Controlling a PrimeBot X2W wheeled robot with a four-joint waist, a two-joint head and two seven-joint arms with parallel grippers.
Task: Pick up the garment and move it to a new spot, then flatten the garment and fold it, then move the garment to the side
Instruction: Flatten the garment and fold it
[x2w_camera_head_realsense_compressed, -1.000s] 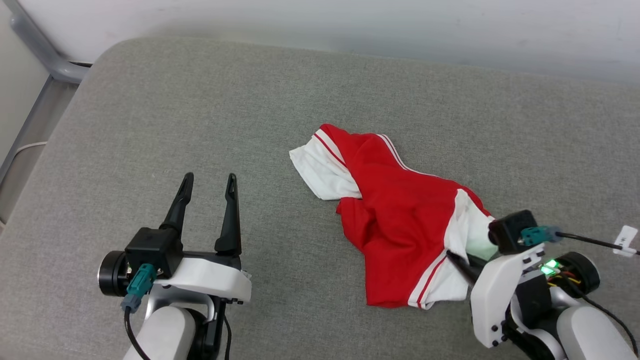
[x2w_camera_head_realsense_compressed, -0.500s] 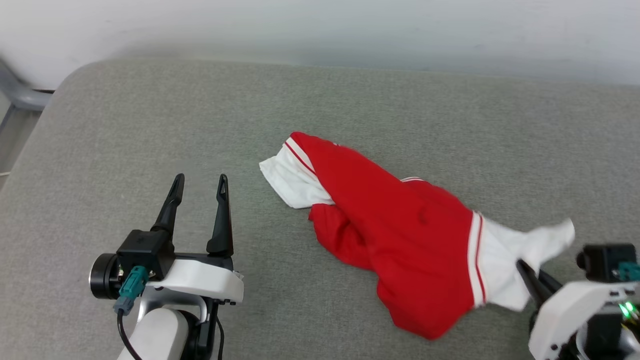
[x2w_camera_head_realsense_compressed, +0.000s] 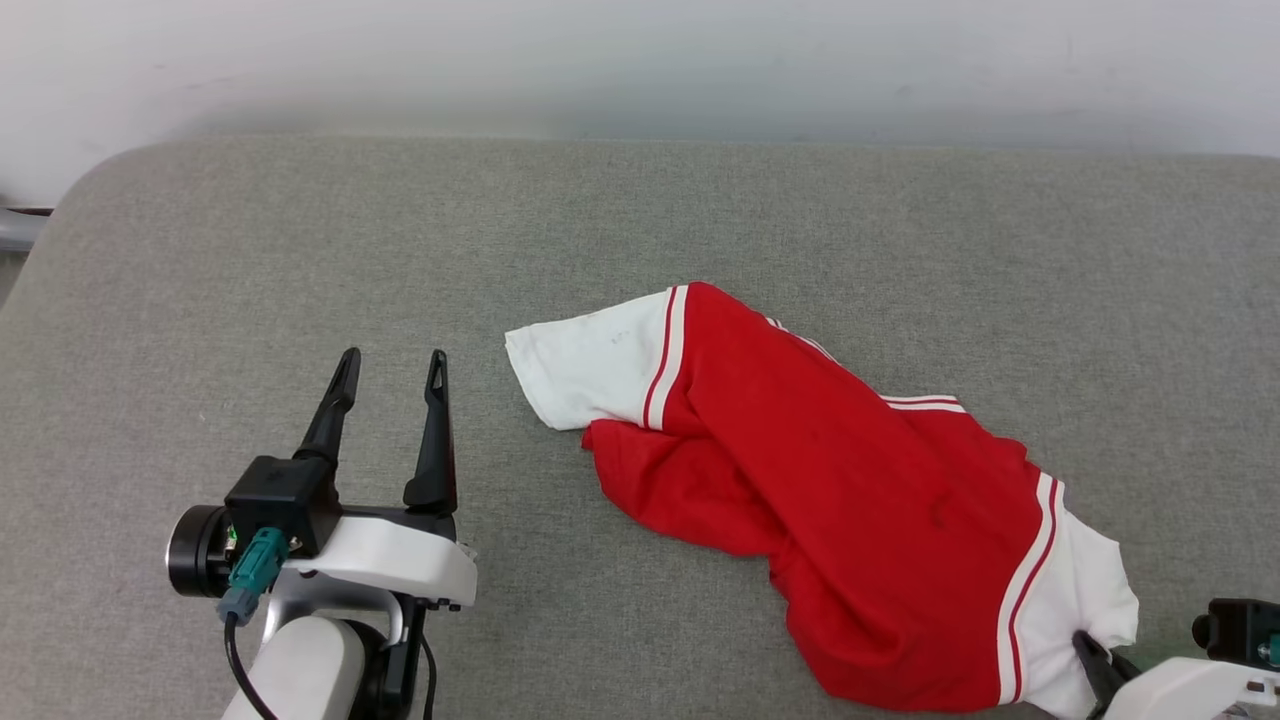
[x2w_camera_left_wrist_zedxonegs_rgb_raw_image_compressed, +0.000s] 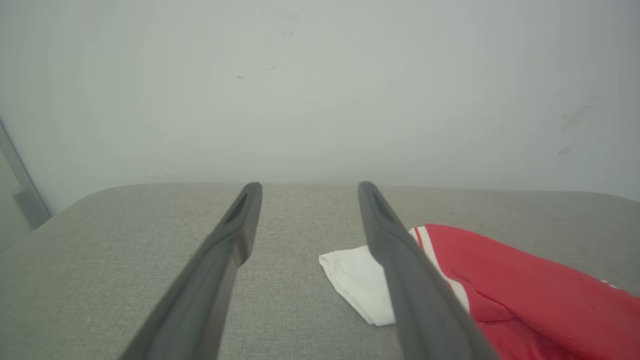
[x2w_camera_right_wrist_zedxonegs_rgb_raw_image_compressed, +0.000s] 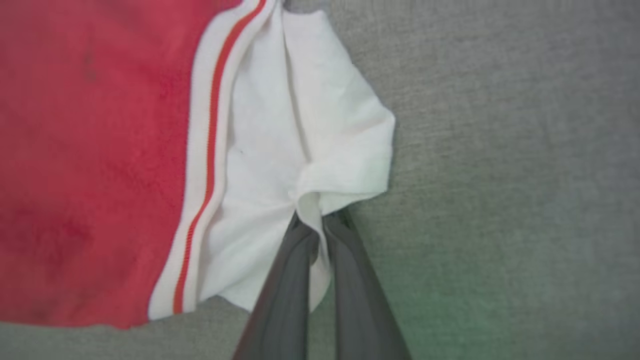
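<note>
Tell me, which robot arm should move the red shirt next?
Left, probably. The right gripper is shut on one sleeve of the red jersey shirt with white sleeves, starting to let it go. The left gripper is open, apart from the shirt, over the grey fabric cushion.

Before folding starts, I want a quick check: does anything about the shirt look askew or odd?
The garment lies crumpled and slanted across the grey cushion, its red body bunched. One white sleeve lies flat; the other sleeve is puckered where the shut right tool pinches it. No damage or spill shows.
</note>
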